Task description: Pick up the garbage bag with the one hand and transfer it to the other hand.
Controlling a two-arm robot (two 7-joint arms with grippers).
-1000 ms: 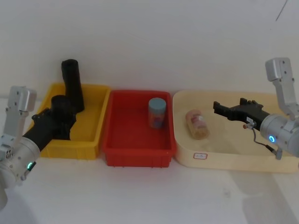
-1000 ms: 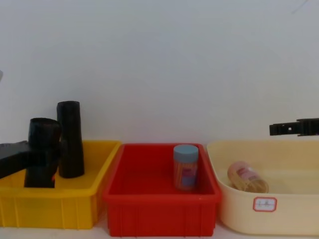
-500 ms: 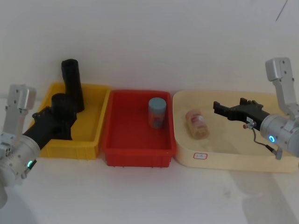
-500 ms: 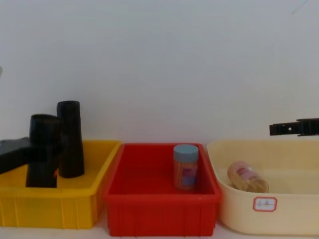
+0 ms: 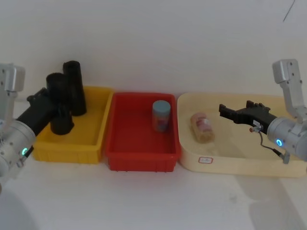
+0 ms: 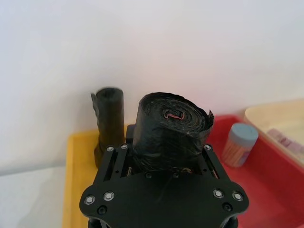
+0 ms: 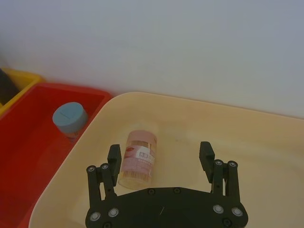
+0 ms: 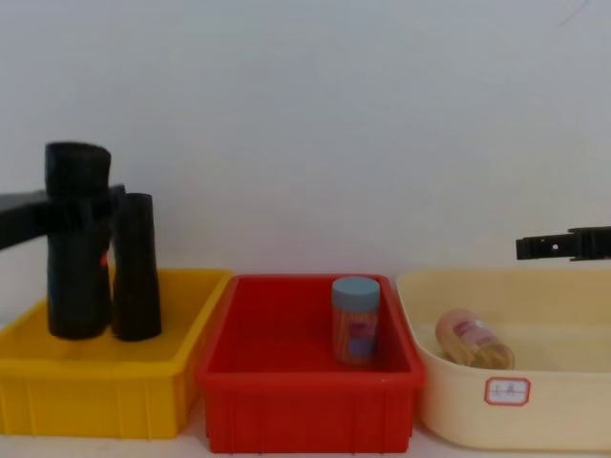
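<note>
Left gripper point(image 6: 161, 159): jaws clamped on garbage bag point(image 8: 76, 286), upper part. The roll is upright over yellow bin point(image 8: 95, 391), just beside plain roll point(image 8: 136, 267). Right gripper point(image 7: 160, 153): jaws wide apart over cream tub point(image 7: 266, 142). Prob light, firm-wound, slick film; take the free lower half.

**Three containers in a row on the white table**

Here's the white table point(image 5: 144, 201), and the red bin point(image 5: 141, 160) sits flat on it, mid-row. Just beside the red bin on its left stands the yellow bin point(image 5: 67, 154). Just beside it on the right stands the cream tub point(image 5: 230, 165), the widest of the three, with a small white label on its front wall.
</note>
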